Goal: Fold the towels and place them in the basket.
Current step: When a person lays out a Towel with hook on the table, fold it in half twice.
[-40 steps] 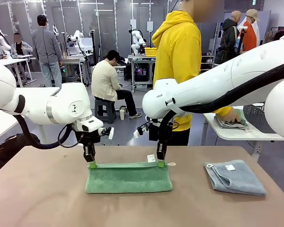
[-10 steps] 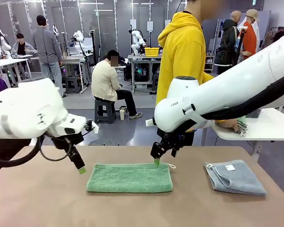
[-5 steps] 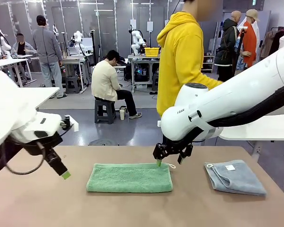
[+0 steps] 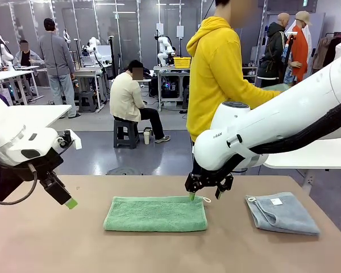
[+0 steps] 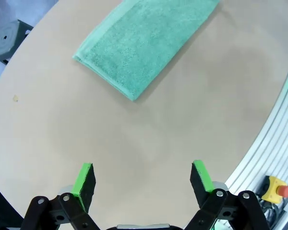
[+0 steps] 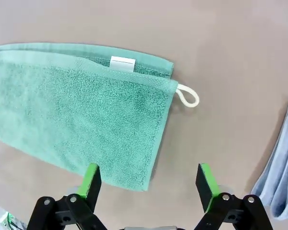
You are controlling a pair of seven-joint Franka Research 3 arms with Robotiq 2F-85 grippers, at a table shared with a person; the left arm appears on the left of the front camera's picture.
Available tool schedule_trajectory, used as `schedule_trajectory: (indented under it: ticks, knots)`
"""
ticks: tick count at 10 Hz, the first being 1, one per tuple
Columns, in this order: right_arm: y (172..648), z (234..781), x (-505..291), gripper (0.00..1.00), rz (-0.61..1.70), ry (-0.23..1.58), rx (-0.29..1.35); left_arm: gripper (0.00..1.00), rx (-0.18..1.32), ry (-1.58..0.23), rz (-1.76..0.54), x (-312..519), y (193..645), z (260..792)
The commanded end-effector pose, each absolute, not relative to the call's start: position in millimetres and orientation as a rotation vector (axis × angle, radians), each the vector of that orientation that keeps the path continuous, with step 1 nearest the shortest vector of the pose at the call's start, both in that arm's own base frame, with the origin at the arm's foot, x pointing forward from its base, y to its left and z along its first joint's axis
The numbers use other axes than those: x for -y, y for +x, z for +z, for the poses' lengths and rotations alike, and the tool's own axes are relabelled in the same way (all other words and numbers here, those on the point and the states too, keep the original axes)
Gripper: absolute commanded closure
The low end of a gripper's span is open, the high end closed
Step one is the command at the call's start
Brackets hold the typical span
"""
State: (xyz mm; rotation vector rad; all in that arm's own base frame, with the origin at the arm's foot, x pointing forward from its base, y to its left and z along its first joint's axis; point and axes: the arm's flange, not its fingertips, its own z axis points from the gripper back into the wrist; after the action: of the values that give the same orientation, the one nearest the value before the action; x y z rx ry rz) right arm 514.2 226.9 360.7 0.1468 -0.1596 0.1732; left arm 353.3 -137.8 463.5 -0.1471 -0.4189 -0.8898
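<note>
Worktop (image 4: 159,250) surface: flat, matte, brown-beige, with a ribbed metal rail (image 5: 283,129) along one edge in the left wrist view; room: an open workshop hall with a grey floor, further tables and several people behind; a person in a yellow hoodie (image 4: 219,74) stands at the far side.

Green towel (image 4: 155,214): lies flat at the middle of the worktop; long axis runs left to right in the front view, parallel to the near edge; folded double into a long rectangle; the corner with the white loop (image 6: 188,96) points toward the robot's right; a white label (image 6: 122,63) shows between the layers at the far edge; material is looped terry with a smooth woven band along the hem.

Grey-blue towel (image 4: 282,212): lies folded near the worktop's right end, apart from the green towel; compact rectangle, slightly skewed; white label (image 4: 277,201) on top.

Left pincer (image 4: 71,203): jaws spread wide and empty; tilted over bare worktop to the left of the green towel, not touching it.

Right pincer (image 4: 204,194): jaws spread wide and empty; positioned over the loop corner of the green towel; green pads (image 6: 91,178) clear of the cloth in the right wrist view.
</note>
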Motion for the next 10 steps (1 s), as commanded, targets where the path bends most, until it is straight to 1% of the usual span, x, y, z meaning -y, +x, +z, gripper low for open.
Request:
schedule_trajectory:
  ticks: [1,2,3,4,7,10]
  knots:
    - [514.1,360.1,-226.2,0.0,0.186,0.158,0.158,0.0,0.407,-0.124,-0.882,143.8,352.5,458.6]
    - [514.2,360.7,-226.9,0.0,0.173,0.147,0.16,0.0,0.407,-0.124,-0.882,143.8,352.5,458.6]
    - [524.3,352.8,-234.8,0.0,0.108,0.175,0.125,0.0,0.407,-0.124,-0.882,143.8,352.5,458.6]
    - [531.3,349.9,-235.5,0.0,0.042,0.199,0.132,0.0,0.407,-0.124,-0.882,143.8,352.5,458.6]
    - [532.3,341.8,-235.1,0.0,-0.087,0.148,0.16,0.0,0.407,-0.124,-0.882,143.8,352.5,458.6]
    - [540.4,318.7,-239.7,0.0,-0.135,0.136,0.164,0.0,0.407,-0.124,-0.882,143.8,352.5,458.6]
